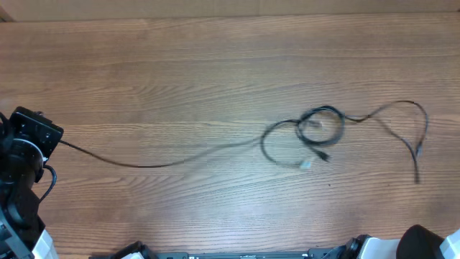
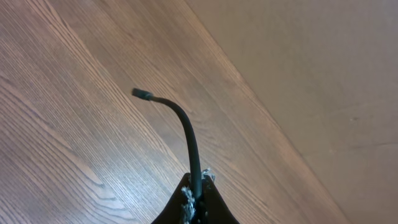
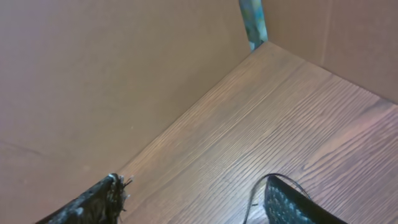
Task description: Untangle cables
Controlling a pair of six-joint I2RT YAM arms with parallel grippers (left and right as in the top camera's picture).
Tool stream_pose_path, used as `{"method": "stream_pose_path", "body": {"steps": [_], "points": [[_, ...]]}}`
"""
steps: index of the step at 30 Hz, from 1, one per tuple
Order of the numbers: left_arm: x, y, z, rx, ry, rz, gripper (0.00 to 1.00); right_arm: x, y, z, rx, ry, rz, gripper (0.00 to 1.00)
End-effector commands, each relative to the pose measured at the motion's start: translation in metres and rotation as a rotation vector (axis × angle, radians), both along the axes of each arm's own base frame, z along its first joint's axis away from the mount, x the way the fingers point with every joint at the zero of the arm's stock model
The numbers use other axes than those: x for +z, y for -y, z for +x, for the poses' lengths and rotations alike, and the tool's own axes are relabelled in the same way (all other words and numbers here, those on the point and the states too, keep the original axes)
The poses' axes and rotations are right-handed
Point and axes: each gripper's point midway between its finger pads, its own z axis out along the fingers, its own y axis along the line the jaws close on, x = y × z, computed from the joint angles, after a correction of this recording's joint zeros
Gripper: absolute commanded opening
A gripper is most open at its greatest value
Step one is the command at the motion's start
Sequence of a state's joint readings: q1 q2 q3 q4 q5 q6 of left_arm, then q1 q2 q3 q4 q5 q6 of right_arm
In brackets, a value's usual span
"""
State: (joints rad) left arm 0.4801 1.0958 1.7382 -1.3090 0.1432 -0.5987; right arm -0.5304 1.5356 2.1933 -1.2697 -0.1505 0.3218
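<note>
Cables (image 1: 327,109): thin, light, limp cords, likely slippery. Knot toward 3 o'clock on table (image 1: 215,57); one strand trails to 9. Left gripper (image 2: 198,194) clenched behind its plug. Right gripper (image 3: 196,186) spread, empty. Suggested hold: loop beside knot.

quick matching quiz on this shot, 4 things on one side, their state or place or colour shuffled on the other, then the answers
Things
1. left gripper
2. right gripper
3. cable knot
4. table

States, places, colours
a. lies right of the middle in the overhead view
b. shut on a cable, whose plug end sticks out past the fingers
c. jaws wide apart
d. brown wood grain

Pairs: 1-b, 2-c, 3-a, 4-d
</note>
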Motion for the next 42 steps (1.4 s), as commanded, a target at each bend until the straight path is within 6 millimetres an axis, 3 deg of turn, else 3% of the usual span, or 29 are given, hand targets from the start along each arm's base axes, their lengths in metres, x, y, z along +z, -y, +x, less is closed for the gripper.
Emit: {"method": "stream_pose_path", "body": {"steps": [1,4,10,17,23,29,32,37,42], "points": [[0.01,0.005,0.002,-0.038,0.038,0.01,0.04,0.007,0.0,0.001,0.006,0.023,0.006,0.79],[0.011,0.005,0.003,-0.042,0.043,0.015,0.04,0.006,-0.016,0.005,0.109,0.027,0.025,0.89],[0.024,0.011,0.013,-0.094,0.111,0.015,0.04,-0.014,-0.04,0.01,0.255,-0.02,0.089,0.95],[0.099,0.049,0.044,-0.362,0.432,0.019,0.04,-0.063,-0.085,0.01,0.55,-0.161,0.162,0.96],[0.129,0.064,0.047,-0.486,0.504,0.074,0.04,-0.115,-0.123,0.011,0.738,-0.327,0.23,0.96],[0.147,0.06,0.047,-0.517,0.524,0.202,0.04,-0.171,-0.176,0.009,0.921,-0.492,0.313,0.96],[0.152,0.06,0.044,-0.512,0.532,0.21,0.04,-0.197,-0.214,0.0,1.105,-0.537,0.318,0.96],[0.155,0.068,0.042,-0.542,0.546,0.169,0.04,-0.214,-0.285,-0.024,1.535,-0.437,0.232,0.96],[0.15,0.084,0.038,-0.58,0.542,-0.009,0.04,-0.224,-0.339,-0.027,1.75,-0.342,0.078,0.93]]}}
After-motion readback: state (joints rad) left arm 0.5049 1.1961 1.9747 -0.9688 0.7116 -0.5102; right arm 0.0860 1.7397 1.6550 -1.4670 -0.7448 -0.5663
